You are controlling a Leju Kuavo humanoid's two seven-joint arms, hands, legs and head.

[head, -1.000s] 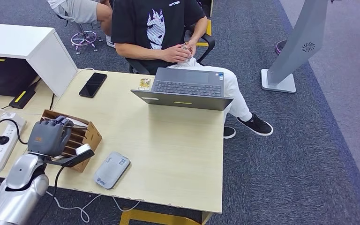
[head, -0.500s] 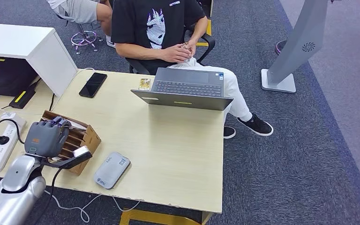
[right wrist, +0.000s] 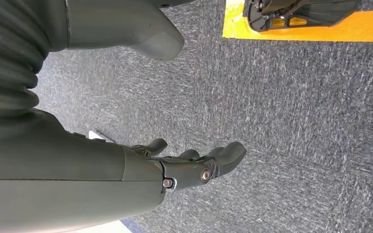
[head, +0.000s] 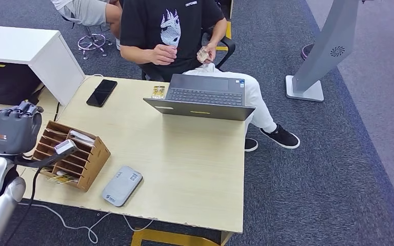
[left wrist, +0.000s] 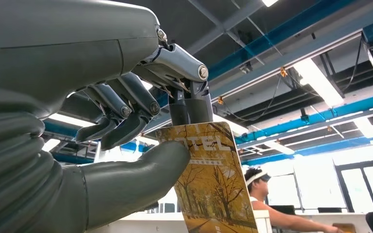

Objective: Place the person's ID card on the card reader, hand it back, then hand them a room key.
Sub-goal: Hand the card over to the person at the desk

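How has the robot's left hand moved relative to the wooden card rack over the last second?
Yes. The left hand, pinching a hotel key card, has lifted off the wooden card rack and swung out past its left end, away from the laptop.

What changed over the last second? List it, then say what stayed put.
The left hand lifted off the wooden card rack and swung left, holding a hotel key card. The person's hands came apart. The card reader, laptop and phone stayed put.
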